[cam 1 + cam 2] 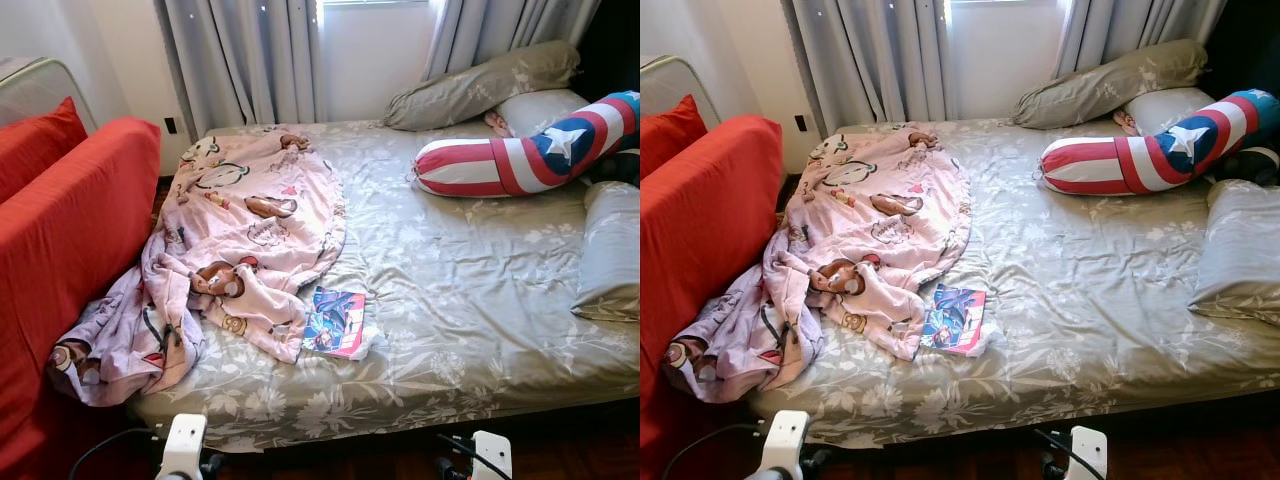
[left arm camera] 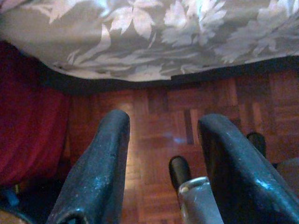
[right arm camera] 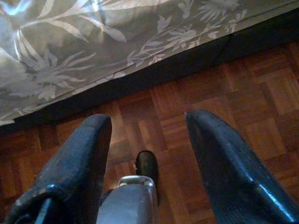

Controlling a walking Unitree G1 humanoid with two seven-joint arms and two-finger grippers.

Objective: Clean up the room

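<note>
A crumpled pink cartoon-print blanket point(image 1: 235, 245) lies across the left half of the bed and spills over its front left corner. A colourful book point(image 1: 335, 322) rests on the grey floral sheet point(image 1: 470, 300) beside the blanket's edge. A red, white and blue star bolster point(image 1: 530, 150) lies at the far right by grey pillows point(image 1: 480, 88). Both arms hang low in front of the bed. My left gripper point(image 2: 163, 128) is open above the parquet floor point(image 2: 159, 112) with nothing between its fingers. My right gripper point(image 3: 147, 123) is open too, also over the floor.
A red sofa point(image 1: 70, 230) with a red cushion point(image 1: 35, 140) stands close against the bed's left side. Another grey pillow point(image 1: 610, 250) lies at the right edge. Grey curtains point(image 1: 240, 60) hang behind the bed. The sheet's hem point(image 3: 93, 56) overhangs the floor.
</note>
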